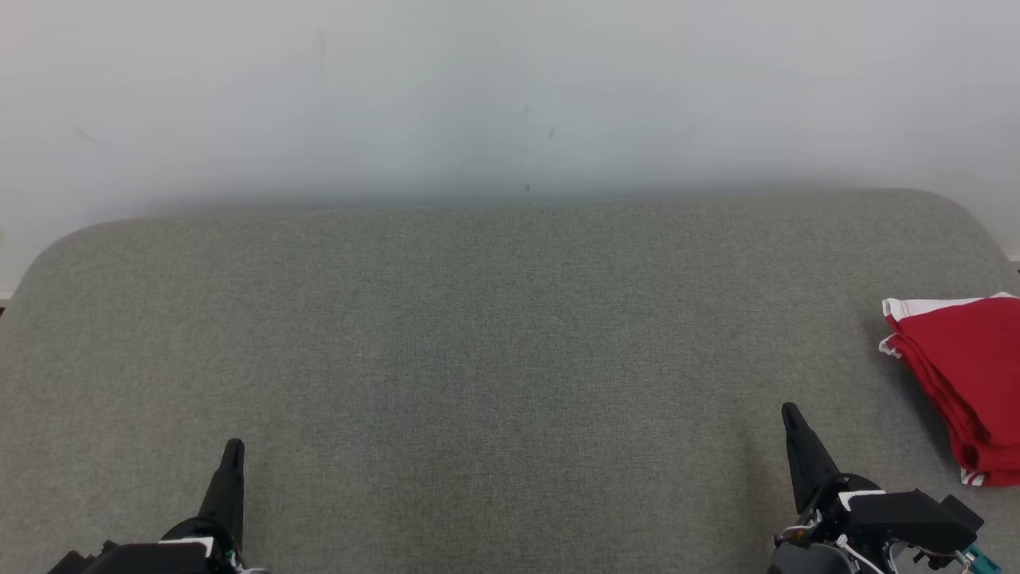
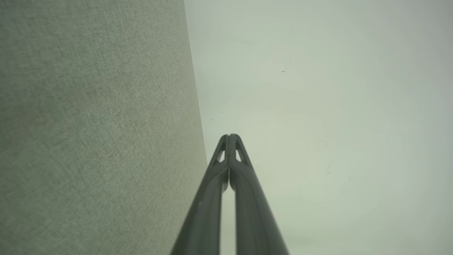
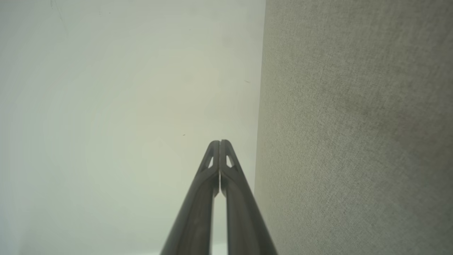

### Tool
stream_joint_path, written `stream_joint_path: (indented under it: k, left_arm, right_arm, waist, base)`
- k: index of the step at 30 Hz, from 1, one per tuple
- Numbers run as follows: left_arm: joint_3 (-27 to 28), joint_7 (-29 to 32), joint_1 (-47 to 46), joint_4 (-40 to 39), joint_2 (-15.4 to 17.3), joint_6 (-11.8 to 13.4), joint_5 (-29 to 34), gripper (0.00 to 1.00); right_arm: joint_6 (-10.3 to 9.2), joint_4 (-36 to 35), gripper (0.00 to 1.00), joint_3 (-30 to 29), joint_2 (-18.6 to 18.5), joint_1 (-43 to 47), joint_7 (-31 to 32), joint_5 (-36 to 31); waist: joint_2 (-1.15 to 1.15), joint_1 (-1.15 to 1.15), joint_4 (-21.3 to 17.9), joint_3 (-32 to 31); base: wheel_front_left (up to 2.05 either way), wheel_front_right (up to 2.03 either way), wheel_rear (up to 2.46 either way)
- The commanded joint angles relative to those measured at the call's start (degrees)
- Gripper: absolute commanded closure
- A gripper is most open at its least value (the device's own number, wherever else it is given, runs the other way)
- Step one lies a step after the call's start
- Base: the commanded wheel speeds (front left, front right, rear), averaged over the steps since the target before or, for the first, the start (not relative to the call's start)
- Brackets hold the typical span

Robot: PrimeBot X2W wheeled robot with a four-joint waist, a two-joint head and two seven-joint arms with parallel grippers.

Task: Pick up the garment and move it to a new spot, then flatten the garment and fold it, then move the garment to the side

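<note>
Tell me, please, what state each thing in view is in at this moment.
Red cloth garment with white trim: folded in layers, lying at the right edge of the surface, held by nothing.
Left gripper: shut, empty.
Right gripper: shut, empty, apart from the garment.
Grey woven-fabric surface: flat and smooth.

The red garment (image 1: pixel 964 375) runs past the right edge (head view).
</note>
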Motion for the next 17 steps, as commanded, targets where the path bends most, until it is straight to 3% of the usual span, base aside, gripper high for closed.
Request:
stream_joint_path:
  k: [1, 17]
  left_arm:
    - [0.2, 0.0, -0.5, -0.2, 0.2, -0.2, -0.3, 1.0]
    - [0.1, 0.0, -0.5, -0.2, 0.2, -0.2, -0.3, 1.0]
  right_arm:
    - [-0.12, -0.2, 1.0, 0.0, 0.2, -0.3, 0.1, 0.1]
    - [-0.12, -0.2, 1.0, 0.0, 0.2, -0.3, 0.1, 0.1]
  waist:
    - [0.0, 0.0, 0.0, 0.0]
    - [0.0, 0.0, 0.0, 0.0]
  base:
    - [0.0, 0.0, 0.0]
    - [0.0, 0.0, 0.0]
